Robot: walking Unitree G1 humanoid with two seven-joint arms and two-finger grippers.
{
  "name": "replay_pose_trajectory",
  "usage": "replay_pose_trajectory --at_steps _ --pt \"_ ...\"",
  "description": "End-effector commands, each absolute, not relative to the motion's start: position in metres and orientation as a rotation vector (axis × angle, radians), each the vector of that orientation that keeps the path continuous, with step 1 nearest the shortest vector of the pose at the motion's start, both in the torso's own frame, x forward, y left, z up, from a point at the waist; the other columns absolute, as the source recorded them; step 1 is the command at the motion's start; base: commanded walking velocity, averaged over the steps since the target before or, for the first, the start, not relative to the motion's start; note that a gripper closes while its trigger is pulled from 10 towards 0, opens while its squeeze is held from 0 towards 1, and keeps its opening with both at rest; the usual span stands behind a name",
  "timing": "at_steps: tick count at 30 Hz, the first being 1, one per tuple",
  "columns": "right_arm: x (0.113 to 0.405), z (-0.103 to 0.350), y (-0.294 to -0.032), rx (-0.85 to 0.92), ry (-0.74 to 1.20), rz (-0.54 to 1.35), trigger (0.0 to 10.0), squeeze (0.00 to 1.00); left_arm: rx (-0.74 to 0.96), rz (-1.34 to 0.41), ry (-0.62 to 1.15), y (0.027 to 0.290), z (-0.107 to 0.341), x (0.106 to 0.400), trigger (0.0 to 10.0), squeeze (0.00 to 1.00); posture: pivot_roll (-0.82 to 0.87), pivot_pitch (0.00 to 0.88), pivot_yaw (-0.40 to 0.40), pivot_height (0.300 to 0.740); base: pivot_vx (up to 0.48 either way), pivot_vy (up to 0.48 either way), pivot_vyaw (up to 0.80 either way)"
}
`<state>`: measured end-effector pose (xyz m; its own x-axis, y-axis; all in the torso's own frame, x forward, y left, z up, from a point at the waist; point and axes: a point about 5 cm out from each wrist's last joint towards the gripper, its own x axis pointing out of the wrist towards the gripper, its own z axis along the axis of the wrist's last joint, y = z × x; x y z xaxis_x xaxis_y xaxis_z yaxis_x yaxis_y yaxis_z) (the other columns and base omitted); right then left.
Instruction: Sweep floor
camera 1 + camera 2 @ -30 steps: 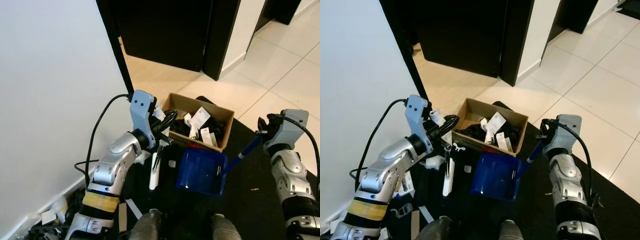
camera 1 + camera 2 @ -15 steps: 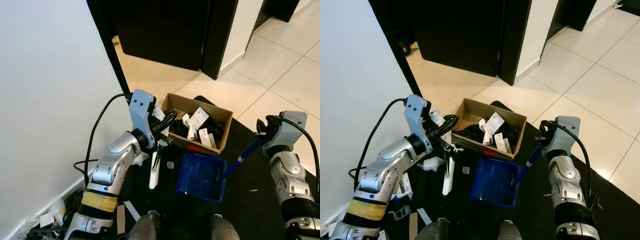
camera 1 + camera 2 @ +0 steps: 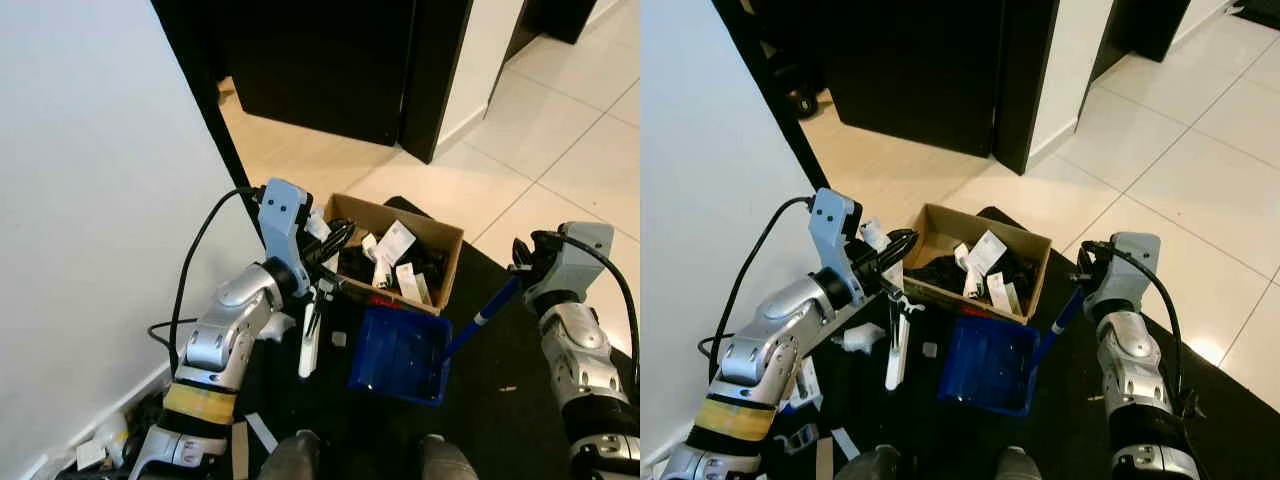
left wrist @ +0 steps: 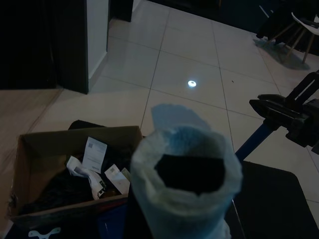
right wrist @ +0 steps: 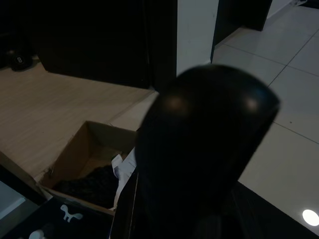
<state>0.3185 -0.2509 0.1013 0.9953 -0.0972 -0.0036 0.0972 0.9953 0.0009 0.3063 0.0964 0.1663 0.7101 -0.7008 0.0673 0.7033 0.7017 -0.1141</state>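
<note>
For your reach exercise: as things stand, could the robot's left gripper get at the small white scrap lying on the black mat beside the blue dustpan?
Probably not at once: the left gripper is shut on the white hand brush, which hangs right beside the small white scrap.

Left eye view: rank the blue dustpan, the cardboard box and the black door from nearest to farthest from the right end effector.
1. Blue dustpan: its handle runs up to the right end effector, pan toward the robot's left.
2. Cardboard box: beyond the pan, on the black mat.
3. Black door: farthest, ahead past the wooden floor.
</note>
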Motion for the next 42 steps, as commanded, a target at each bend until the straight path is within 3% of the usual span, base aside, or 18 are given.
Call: replay_pose_trajectory --at_steps 1,15,42 --pt "0.3173 0.103 -0.2515 0.018 -0.009 -0.106 10.0 0.0 -0.135 -0.787 -0.052 0.0965 0.1706 0.3059 10.0 0.0 0.1 0.148 0.065 0.74 0.48 0.0 0.0" --pt "0.3177 0.1033 -0.251 0.019 -0.01 -0.104 10.0 0.0 -0.149 -0.783 -0.048 0.0964 0.1714 0.3061 10.0 0.0 0.1 0.147 0.065 0.74 0.451 0.0 0.0" --pt "0.318 0.102 -0.2486 0.023 -0.007 -0.101 10.0 0.0 -0.157 -0.785 -0.046 0.0968 0.1711 0.3045 10.0 0.0 0.1 0.148 0.067 0.74 0.0 0.0 0.0"
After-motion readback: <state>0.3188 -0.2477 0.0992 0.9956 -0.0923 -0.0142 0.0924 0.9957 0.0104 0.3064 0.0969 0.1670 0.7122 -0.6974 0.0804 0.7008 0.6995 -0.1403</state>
